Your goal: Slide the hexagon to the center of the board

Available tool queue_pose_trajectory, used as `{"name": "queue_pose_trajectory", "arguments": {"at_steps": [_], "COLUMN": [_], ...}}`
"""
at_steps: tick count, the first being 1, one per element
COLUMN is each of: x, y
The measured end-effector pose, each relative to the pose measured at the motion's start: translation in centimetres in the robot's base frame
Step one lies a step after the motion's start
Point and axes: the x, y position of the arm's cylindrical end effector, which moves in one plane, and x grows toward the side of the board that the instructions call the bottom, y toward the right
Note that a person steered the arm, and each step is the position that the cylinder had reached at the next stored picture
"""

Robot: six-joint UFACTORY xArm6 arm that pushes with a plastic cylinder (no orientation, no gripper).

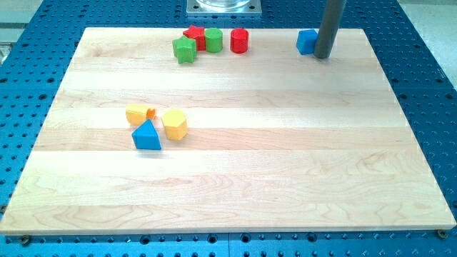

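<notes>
The yellow hexagon (175,124) lies on the wooden board (235,178) at the left of the middle. A blue triangle block (146,135) lies just to its lower left, and an orange block (139,113) sits just above the triangle. My tip (323,56) is far away at the view's top right, right beside a blue cube (306,41), which stands on its left.
A cluster sits at the view's top: a green star block (184,50), a red star block (193,36), a green cylinder (213,40) and a red cylinder (239,41). A metal base (223,7) stands beyond the board's top edge. A blue perforated table surrounds the board.
</notes>
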Motion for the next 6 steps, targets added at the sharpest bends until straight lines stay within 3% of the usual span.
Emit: {"name": "queue_pose_trajectory", "arguments": {"at_steps": [1, 2, 3, 4, 6], "x": [9.4, 20.2, 25.1, 25.1, 19.7], "y": [-6.2, -16.0, -27.2, -34.1, -28.1]}}
